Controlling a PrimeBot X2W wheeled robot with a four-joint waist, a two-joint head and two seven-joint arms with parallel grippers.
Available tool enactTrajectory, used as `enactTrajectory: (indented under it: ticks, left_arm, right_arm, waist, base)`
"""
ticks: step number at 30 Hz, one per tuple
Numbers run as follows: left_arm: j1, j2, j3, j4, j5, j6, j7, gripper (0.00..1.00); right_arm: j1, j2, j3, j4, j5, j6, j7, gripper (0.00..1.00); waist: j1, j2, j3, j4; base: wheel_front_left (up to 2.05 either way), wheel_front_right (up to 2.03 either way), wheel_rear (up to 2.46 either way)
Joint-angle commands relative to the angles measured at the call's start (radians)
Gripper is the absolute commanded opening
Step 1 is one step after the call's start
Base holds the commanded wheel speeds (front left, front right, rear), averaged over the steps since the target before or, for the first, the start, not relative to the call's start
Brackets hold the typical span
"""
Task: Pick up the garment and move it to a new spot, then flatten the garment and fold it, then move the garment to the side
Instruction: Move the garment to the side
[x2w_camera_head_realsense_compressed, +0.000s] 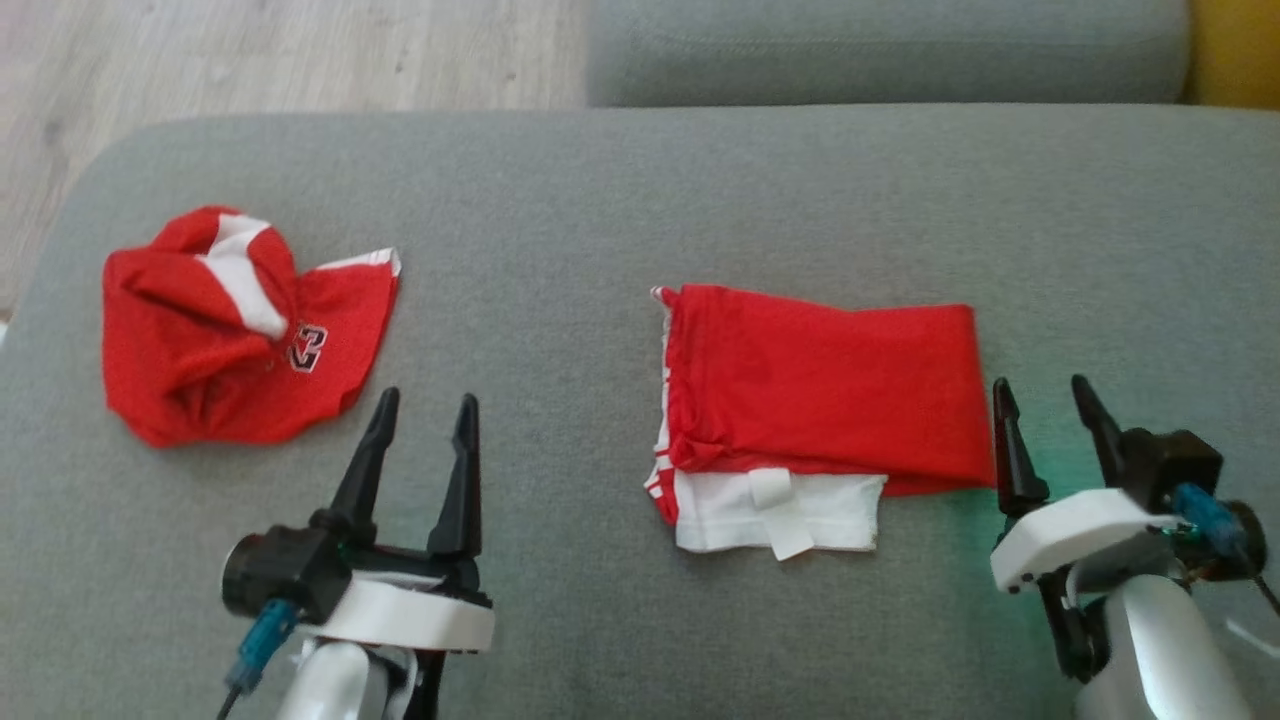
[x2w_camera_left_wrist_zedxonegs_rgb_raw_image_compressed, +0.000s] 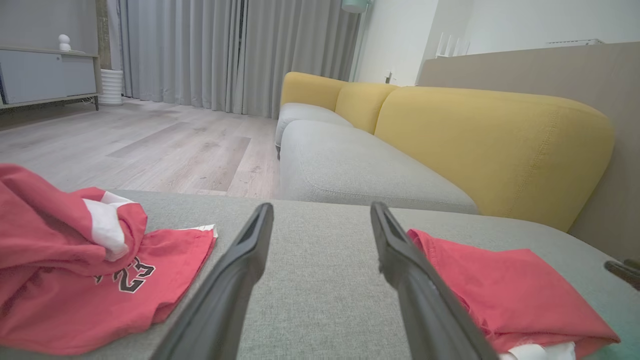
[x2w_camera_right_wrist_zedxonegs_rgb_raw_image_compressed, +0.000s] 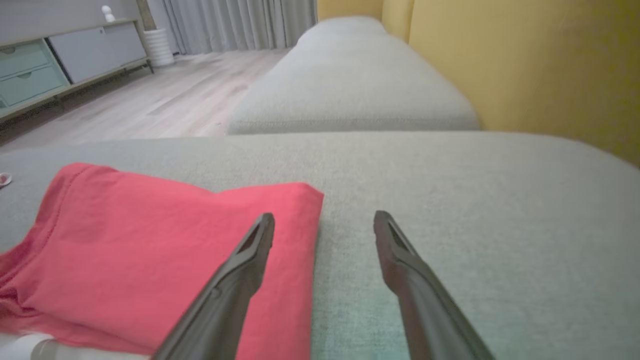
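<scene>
Two red garments, both grippers empty

Two pieces of red clothing lie well apart on the grey cushion (x2w_camera_head_realsense_compressed: 560, 250). The crumpled jersey (x2w_camera_head_realsense_compressed: 220, 340), with white trim and a "23" showing, sits bunched near the cushion's left end. The folded garment (x2w_camera_head_realsense_compressed: 830, 390) lies flat toward the middle, with a white layer and a small white tab peeking out along its near edge.

The left gripper (x2w_camera_head_realsense_compressed: 429, 396) stands between the two, closer to the jersey, which lies just ahead and to its left. Its fingers are spread wide over bare cushion and hold nothing.

The right gripper (x2w_camera_head_realsense_compressed: 1040, 382) is at the folded garment's right edge, fingers also spread and empty. From its wrist view, the left finger (x2w_camera_right_wrist_zedxonegs_rgb_raw_image_compressed: 240, 280) crosses over the cloth's corner while the other is over bare cushion. I cannot tell whether that finger touches the fabric.
</scene>
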Motion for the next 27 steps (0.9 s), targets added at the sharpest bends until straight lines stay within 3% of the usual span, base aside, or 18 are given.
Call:
enactTrajectory:
  ticks: [1,12,13,14,15,23,27]
  left_arm:
    - [-0.057,-0.001,0.024,-0.035,-0.005,-0.003,-0.005,1.00]
    - [-0.082,-0.001,-0.001,-0.037,-0.013,-0.004,-0.005,1.00]
    - [-0.081,-0.001,-0.001,-0.037,-0.013,-0.004,-0.005,1.00]
    - [-0.081,-0.001,-0.002,-0.036,-0.013,-0.004,-0.005,1.00]
    - [-0.080,-0.001,-0.002,-0.036,-0.013,-0.004,-0.005,1.00]
    - [-0.069,-0.001,0.004,-0.032,-0.014,-0.004,-0.005,1.00]
    - [-0.069,-0.001,0.001,-0.041,-0.019,-0.003,-0.005,1.00]
  right_arm:
    - [-0.050,-0.001,0.021,-0.010,0.016,-0.001,0.003,1.00]
    - [-0.141,-0.001,0.071,0.246,0.121,-0.001,0.049,1.00]
    - [-0.148,-0.001,0.074,0.262,0.121,-0.001,0.045,0.52]
    - [-0.155,-0.001,0.076,0.276,0.120,-0.001,0.040,0.21]
    - [-0.162,-0.001,0.078,0.288,0.114,-0.001,0.033,0.00]
    - [-0.207,-0.007,0.066,0.320,0.007,-0.001,-0.022,0.00]
    - [-0.239,-0.066,0.097,0.313,-0.066,-0.001,-0.022,0.00]
  waist:
    - [-0.0001,0.0000,0.016,0.014]
    - [-0.0001,0.0000,0.052,0.048]
    - [-0.0001,0.0000,0.053,0.048]
    - [-0.0001,0.0000,0.054,0.048]
    - [-0.0001,0.0000,0.053,0.048]
    - [-0.0001,0.0000,0.032,0.019]
    - [-0.0001,0.0000,0.024,-0.010]
  base:
    - [0.00,0.00,0.00]
    - [0.00,0.00,0.00]
    - [0.00,0.00,0.00]
    - [0.00,0.00,0.00]
    - [0.00,0.00,0.00]
    - [0.00,0.00,0.00]
    - [0.00,0.00,0.00]
